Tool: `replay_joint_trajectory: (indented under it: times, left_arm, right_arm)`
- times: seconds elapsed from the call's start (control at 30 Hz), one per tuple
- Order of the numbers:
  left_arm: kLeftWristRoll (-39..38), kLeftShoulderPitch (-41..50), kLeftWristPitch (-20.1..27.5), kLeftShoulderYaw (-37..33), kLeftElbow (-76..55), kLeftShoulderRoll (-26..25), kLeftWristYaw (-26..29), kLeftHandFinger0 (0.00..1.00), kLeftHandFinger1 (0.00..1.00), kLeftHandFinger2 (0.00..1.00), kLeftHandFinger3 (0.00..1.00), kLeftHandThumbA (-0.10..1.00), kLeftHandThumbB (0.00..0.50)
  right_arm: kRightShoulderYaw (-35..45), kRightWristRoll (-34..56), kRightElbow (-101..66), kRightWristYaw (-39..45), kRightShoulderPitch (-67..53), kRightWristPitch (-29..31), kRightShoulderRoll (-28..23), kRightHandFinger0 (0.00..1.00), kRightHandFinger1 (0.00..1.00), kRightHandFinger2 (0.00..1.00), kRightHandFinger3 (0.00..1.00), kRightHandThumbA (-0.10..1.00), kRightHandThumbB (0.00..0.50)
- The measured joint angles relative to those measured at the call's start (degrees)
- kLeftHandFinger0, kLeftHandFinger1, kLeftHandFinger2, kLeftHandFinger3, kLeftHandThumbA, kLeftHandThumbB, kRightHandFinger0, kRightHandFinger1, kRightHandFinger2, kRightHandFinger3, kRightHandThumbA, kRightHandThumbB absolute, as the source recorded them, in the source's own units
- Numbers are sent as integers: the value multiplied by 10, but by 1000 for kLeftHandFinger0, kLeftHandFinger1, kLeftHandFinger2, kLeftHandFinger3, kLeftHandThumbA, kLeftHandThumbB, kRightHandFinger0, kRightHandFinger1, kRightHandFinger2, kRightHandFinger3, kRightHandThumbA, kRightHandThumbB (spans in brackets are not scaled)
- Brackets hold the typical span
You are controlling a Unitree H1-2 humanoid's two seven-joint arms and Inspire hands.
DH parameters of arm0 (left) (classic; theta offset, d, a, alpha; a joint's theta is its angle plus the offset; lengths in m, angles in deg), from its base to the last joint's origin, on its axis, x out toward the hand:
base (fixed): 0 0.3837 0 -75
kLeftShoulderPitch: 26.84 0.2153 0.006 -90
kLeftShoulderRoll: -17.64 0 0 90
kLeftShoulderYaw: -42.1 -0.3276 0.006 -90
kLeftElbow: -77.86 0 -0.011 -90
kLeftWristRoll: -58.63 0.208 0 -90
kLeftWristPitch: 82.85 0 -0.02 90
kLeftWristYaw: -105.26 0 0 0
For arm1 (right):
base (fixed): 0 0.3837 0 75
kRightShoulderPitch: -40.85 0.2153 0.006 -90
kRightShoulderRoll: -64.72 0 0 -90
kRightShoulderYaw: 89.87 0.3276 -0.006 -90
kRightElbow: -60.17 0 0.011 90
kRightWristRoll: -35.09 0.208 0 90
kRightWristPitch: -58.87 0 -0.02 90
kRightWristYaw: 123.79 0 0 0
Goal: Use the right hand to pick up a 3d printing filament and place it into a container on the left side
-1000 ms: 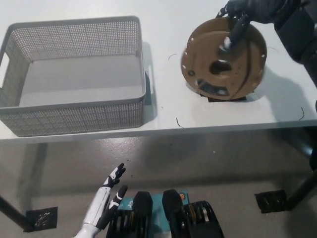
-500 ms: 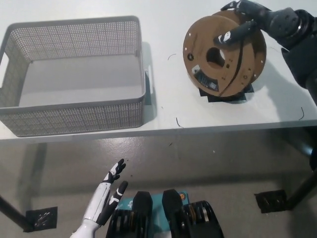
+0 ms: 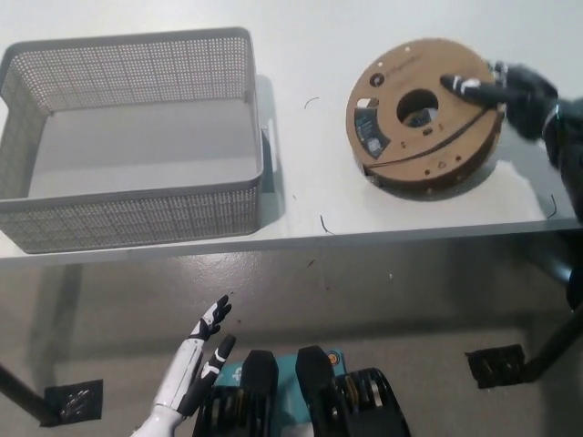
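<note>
One spool in play, and it has just gone from tipped up to flat: a second ago the filament spool was raised on edge under the right hand, half a second ago it leaned even steeper, now it is held flat in the right hand, brown cardboard flange facing up, hub hole visible. It sits well right of the grey mesh basket, which has nothing in it. Right hand is at the spool's right rim, one finger stretched across the top flange toward the hub; the others are behind or under the rim, so I read the hand as holding it. Looks like the grip slipped or was let go and the spool dropped back, though I can't tell which. Net result for the task: pick-up not achieved, spool no closer to the basket, needs a fresh grasp, probably via the hub hole or across the rim. Left hand hangs below table level at lower left, fingers apart, holding nothing, same spot as before.
</note>
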Motion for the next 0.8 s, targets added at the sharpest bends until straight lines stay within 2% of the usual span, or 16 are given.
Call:
replay_joint_trajectory:
  times: [0.07, 0.1, 0.17, 0.23, 0.33, 0.37, 0.43, 0.5, 0.53, 0.57, 0.63, 0.7, 0.73, 0.77, 0.8]
  left_arm:
    - [0, 0, 0, 0, 1, 0, 0, 1000, 1000, 1000, 1000, 1000, 150]
    - [0, 0, 0, 0, 1, 0, 0, 1000, 1000, 1000, 1000, 1000, 149]
    - [0, 0, 0, 0, 2, 0, 0, 1000, 1000, 1000, 1000, 1000, 139]
    - [0, 0, 0, 0, 2, 0, 0, 1000, 1000, 1000, 1000, 1000, 139]
    - [0, 0, 0, 0, 2, 0, 0, 1000, 1000, 1000, 1000, 1000, 128]
    - [0, 0, 0, 0, 2, 0, 0, 1000, 1000, 1000, 1000, 1000, 125]
    - [0, 0, 0, 0, 2, 0, 0, 1000, 1000, 1000, 1000, 1000, 119]
    - [0, 0, 0, 0, 2, 0, 0, 1000, 1000, 1000, 1000, 1000, 123]
    - [0, 0, 0, 0, 2, 0, 0, 1000, 1000, 1000, 1000, 1000, 122]
    - [0, 0, 0, 0, 2, 0, 0, 1000, 1000, 1000, 1000, 1000, 124]
    - [-1, 0, 0, 0, 2, 0, 0, 1000, 1000, 1000, 1000, 1000, 127]
    - [0, 0, 0, 0, 2, 0, 0, 1000, 1000, 1000, 1000, 1000, 122]
    - [0, 0, 0, 0, 2, 0, 0, 1000, 1000, 1000, 1000, 1000, 122]
    - [0, 0, 0, 0, 2, 0, 0, 1000, 1000, 1000, 1000, 1000, 117]
    - [-1, 0, 0, 0, 2, 0, -1, 1000, 1000, 1000, 1000, 1000, 120]
  right_arm:
    - [44, 20, 9, -2, -14, -10, 6, 0, 125, 635, 617, -100, 99]
    - [61, 26, 12, -2, -19, -14, 10, 0, 116, 634, 910, -100, 83]
    - [101, 44, 17, -6, -28, -22, 17, 0, 138, 663, 692, -100, 96]
    - [139, 62, 20, -10, -29, -29, 17, 0, 153, 690, 671, -100, 90]
    - [190, 86, 26, -13, -30, -40, 19, 0, 173, 698, 759, -100, 89]
    - [209, 94, 27, -15, -30, -44, 20, 0, 170, 705, 1000, -100, 104]
    - [241, 112, 29, -20, -30, -51, 22, 0, 174, 725, 927, -100, 112]
    - [271, 128, 29, -25, -30, -59, 27, 0, 181, 748, 942, -100, 100]
    - [281, 134, 29, -27, -30, -61, 28, 0, 191, 764, 1000, -100, 96]
    - [303, 146, 29, -31, -30, -64, 32, 0, 189, 761, 1000, -100, 78]
    - [325, 162, 29, -36, -29, -69, 36, 0, 206, 770, 1000, -100, 92]
    - [349, 181, 29, -42, -28, -75, 42, 0, 204, 761, 861, -100, 103]
    - [357, 188, 29, -45, -26, -77, 44, 0, 201, 754, 845, -100, 114]
    - [363, 193, 29, -46, -25, -79, 45, 0, 198, 740, 778, -100, 108]
    - [368, 203, 29, -48, -21, -83, 46, 0, 195, 728, 670, -100, 128]
